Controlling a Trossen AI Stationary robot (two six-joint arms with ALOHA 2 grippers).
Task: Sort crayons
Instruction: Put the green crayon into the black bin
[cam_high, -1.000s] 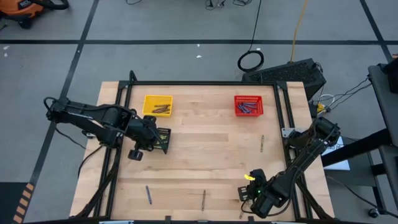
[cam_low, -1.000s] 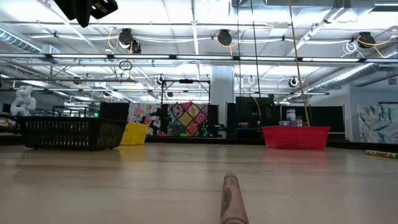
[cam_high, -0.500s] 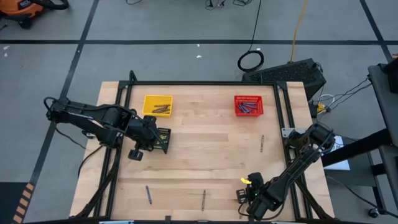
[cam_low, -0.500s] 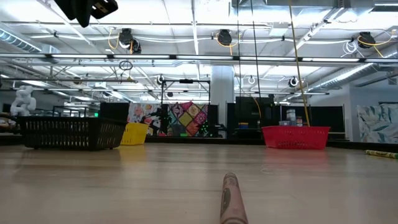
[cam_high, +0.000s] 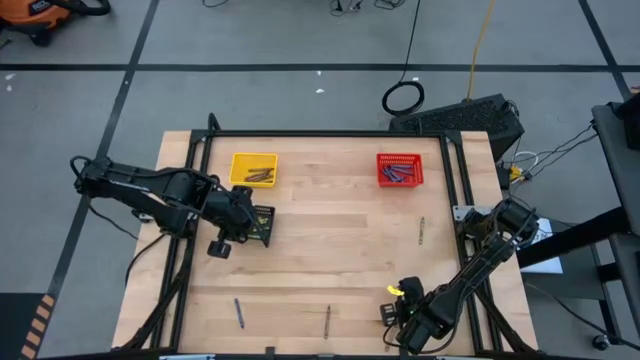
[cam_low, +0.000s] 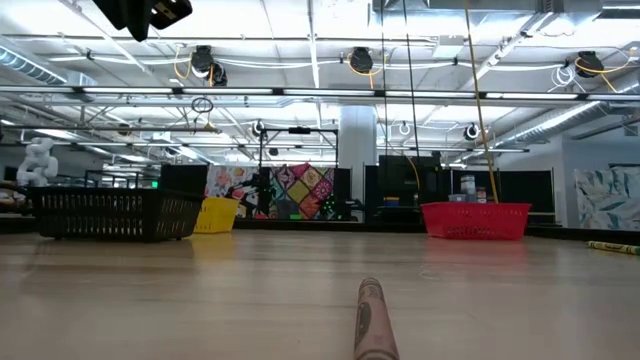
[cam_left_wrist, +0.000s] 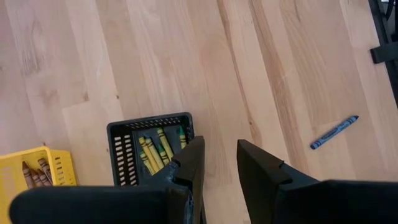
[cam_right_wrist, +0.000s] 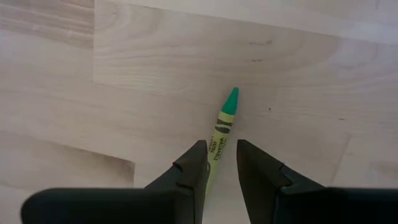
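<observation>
A green crayon (cam_right_wrist: 222, 124) lies flat on the wood near the table's near right edge. My right gripper (cam_right_wrist: 221, 147) (cam_high: 400, 306) points down over its blunt end, open, with one finger on either side; I cannot see either finger touching it. My left gripper (cam_left_wrist: 221, 143) (cam_high: 248, 216) hangs open and empty above the black basket (cam_left_wrist: 149, 152) of yellow-green crayons (cam_left_wrist: 154, 149). Loose crayons lie on the table: a blue one (cam_high: 238, 312), a brown one (cam_high: 326, 320) and another one (cam_high: 421, 232).
A yellow basket (cam_high: 253, 168) with brown crayons stands at the far left. A red basket (cam_high: 400, 169) with blue crayons stands at the far right. In the low view the brown crayon (cam_low: 372, 322) lies close in front, and another crayon (cam_low: 612, 246) lies at the right.
My right gripper has sunk toward the table over the green crayon and then kept still, its fingers no wider or narrower. The crayons and baskets have stayed where they were.
</observation>
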